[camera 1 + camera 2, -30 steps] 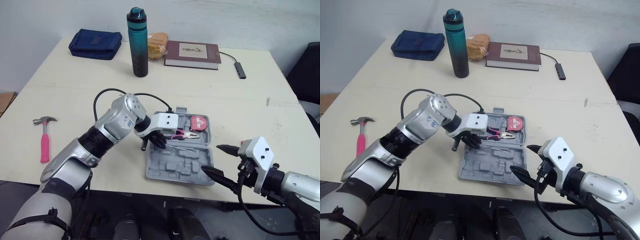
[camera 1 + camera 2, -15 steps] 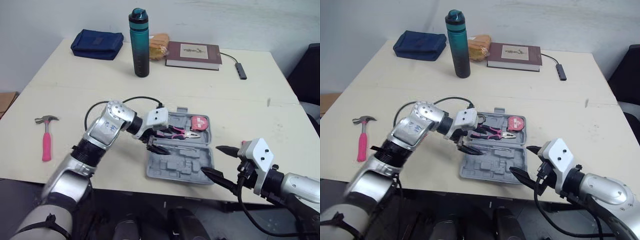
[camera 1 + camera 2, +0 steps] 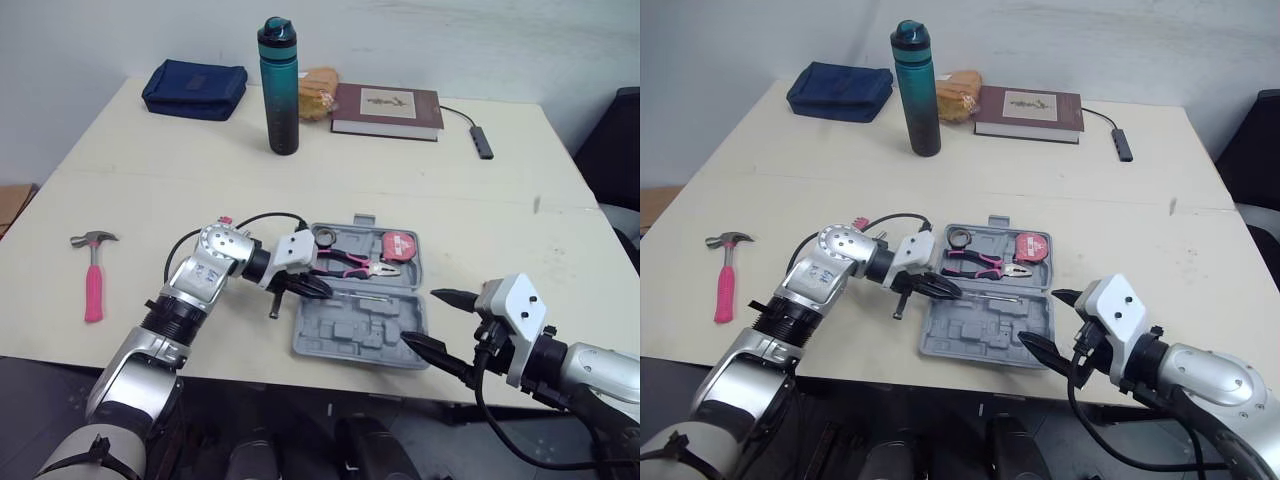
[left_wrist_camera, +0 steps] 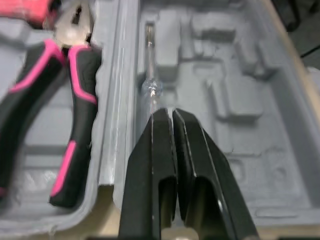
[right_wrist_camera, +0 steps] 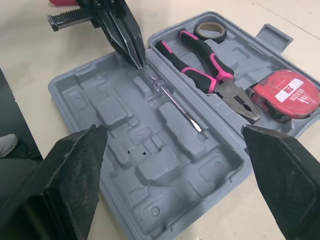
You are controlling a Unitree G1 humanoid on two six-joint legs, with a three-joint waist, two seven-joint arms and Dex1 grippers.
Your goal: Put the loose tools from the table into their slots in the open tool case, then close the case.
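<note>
Currently the left gripper (image 3: 322, 290) has its fingers pressed together, tips at the handle end of the screwdriver (image 5: 172, 100), which lies in the open case (image 3: 350, 335) beside the hinge. Right gripper (image 3: 420, 317) spread wide near the case's right front corner. Hammer (image 3: 92, 285) on table (image 3: 450, 200), well left of case.

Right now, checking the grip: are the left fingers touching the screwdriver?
Cannot tell. In the left wrist view the fingers hide the end of the screwdriver; neither gap nor contact shows.
</note>
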